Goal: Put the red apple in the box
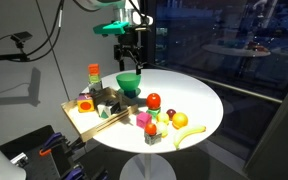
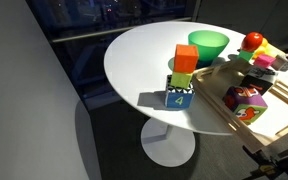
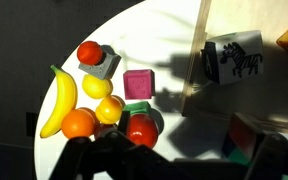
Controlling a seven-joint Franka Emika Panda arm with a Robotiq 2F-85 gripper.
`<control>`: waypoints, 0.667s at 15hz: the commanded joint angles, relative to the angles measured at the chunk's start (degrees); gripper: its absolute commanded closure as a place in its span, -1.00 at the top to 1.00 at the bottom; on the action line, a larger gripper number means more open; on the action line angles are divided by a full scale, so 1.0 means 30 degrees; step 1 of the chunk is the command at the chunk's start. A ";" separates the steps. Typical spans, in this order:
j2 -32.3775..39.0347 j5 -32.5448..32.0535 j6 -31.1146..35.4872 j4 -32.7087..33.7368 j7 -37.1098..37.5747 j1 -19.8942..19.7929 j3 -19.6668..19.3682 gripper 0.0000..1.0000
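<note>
Claw hangs over the green bowl at the far side of the bench, fingers apart, holding nothing. The red apple is perched on a green block, just near-right of the bowl and right of the wooden box. My worry: a second red fruit could get grabbed by mistake, or a sloppy approach could knock the apple off its perch. It's round, so no real long axis, and I can't tell where the stem points.
</note>
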 commanded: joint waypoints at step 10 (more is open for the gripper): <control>0.2689 0.2393 0.2351 0.0889 -0.4361 -0.0426 -0.0577 1.00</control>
